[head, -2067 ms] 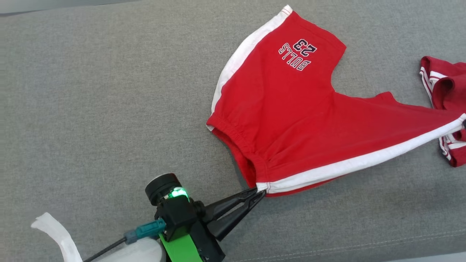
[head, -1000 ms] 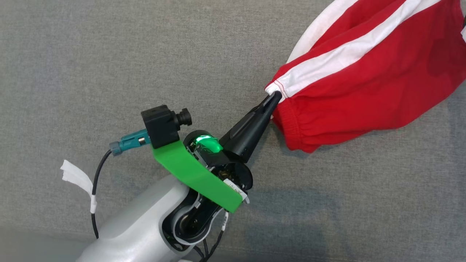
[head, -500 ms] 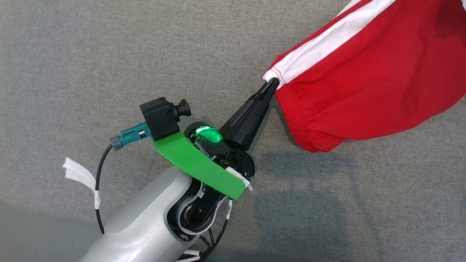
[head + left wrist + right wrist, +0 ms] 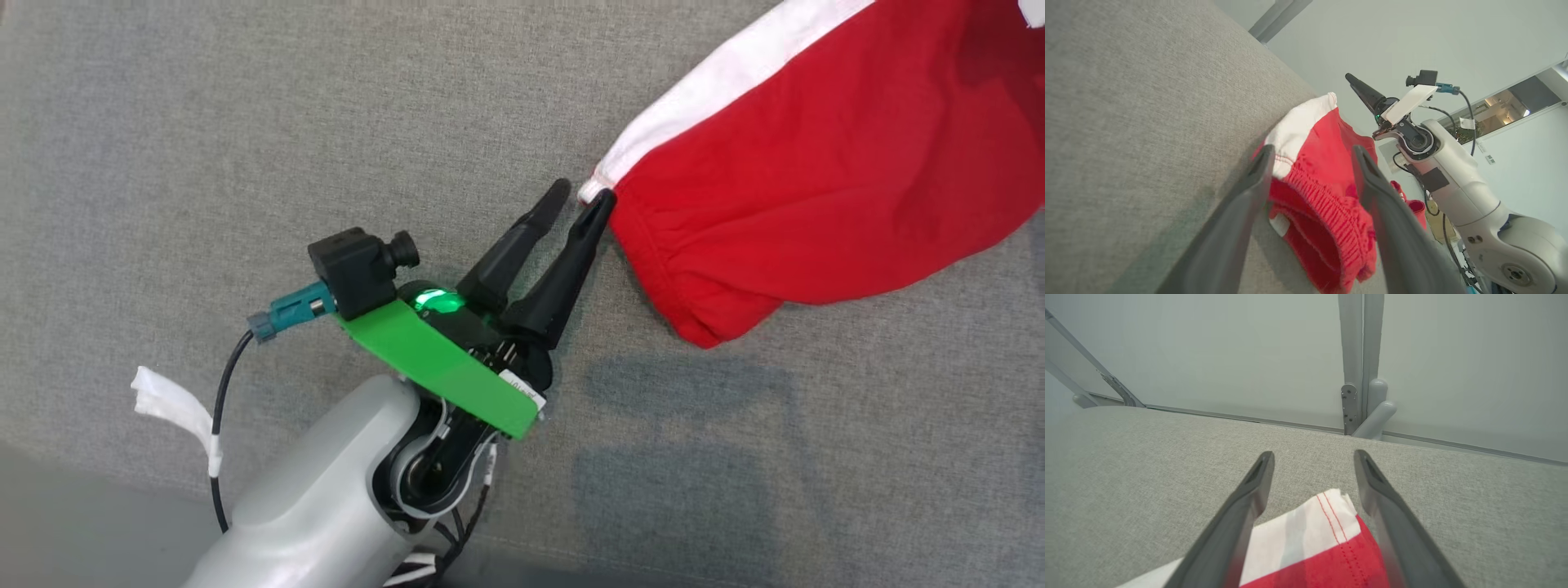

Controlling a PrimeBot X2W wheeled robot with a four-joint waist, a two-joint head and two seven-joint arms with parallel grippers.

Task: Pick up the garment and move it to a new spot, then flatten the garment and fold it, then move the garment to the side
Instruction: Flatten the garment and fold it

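Garment (image 4: 816, 188): red knit shorts, white side stripe, gathered elastic waistband; lies on grey woven cushion (image 4: 245, 122), upper right of head view. Left gripper (image 4: 581, 192): long tapered dark fingers spread, grip released; half second ago pinched shut on white waistband corner; corner now just touching one fingertip. Right gripper (image 4: 1313, 454): fingers apart, nothing held, either side of white red-stitched hem corner.

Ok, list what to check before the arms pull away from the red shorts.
1. Left gripper open: ok.
2. Right gripper open: ok.
3. Left fingers clear of the shorts: not ok, one tip is against the white corner.
4. Right gripper clear of the cloth: cannot tell, the hem lies between its fingers.
5. Shorts resting on the grey cushion: ok.
6. Waistband flat: not ok, bunched.
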